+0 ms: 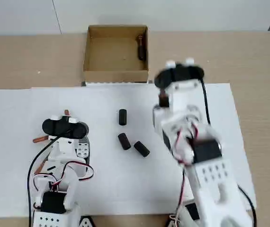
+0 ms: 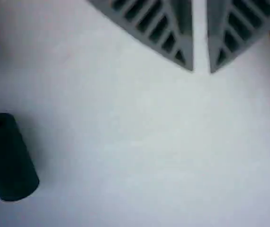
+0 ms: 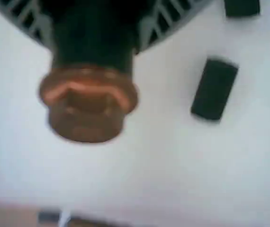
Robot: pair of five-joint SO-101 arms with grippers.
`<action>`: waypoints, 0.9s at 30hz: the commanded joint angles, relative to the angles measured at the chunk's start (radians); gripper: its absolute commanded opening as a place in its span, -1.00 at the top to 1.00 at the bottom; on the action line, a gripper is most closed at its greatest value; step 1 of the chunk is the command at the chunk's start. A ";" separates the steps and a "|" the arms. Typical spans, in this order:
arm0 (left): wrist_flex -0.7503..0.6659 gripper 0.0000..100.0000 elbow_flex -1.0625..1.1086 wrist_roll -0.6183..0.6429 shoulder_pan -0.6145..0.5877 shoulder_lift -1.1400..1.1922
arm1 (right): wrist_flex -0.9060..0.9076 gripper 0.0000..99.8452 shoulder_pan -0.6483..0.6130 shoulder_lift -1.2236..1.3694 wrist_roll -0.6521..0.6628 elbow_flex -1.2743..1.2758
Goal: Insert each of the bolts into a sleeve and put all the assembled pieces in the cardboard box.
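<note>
1. At about 9 o'clock on the white paper sheet (image 1: 12, 142), the left gripper (image 2: 201, 70) hangs over bare paper. Its jaws are drawn together to a thin slit and hold nothing.
2. A loose copper-coloured metal bolt (image 1: 40, 139) lies at 9 o'clock of the left arm's wrist. A second bolt (image 1: 43, 166) lies nearer, beside the arm.
3. Three short black cylindrical sleeves lie on their sides near the sheet's middle. The nearest sleeve (image 1: 141, 149) and the middle sleeve (image 1: 123, 141) are just beside each other. The far sleeve (image 1: 122, 117) lies apart, toward 12 o'clock.
4. At 2 o'clock of those sleeves, the right gripper (image 1: 163, 97) is clamped on an assembled piece (image 3: 88, 90). This is a black sleeve with a copper bolt head sticking out below the fingers.
5. Farthest, at 12 o'clock on the light wooden table (image 1: 258, 56), the open brown cardboard box (image 1: 117, 74) touches the sheet's far edge. Another assembled piece (image 1: 141, 47) lies against the box's 3 o'clock wall.
</note>
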 commanded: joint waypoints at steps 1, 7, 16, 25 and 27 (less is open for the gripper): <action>0.005 0.99 -0.004 -0.002 -0.003 -0.005 | -0.113 1.00 0.010 0.188 0.083 -0.198; 0.005 0.99 -0.004 -0.002 -0.003 -0.005 | -0.255 1.00 0.010 0.484 0.215 -0.420; 0.005 0.99 -0.004 -0.002 -0.003 -0.005 | -0.427 1.00 0.004 0.811 0.417 -0.681; 0.005 0.99 -0.004 -0.002 -0.003 -0.005 | -0.559 0.99 -0.018 1.078 0.531 -0.887; 0.005 0.99 -0.004 -0.002 -0.003 -0.005 | -0.581 0.99 -0.028 1.136 0.560 -0.925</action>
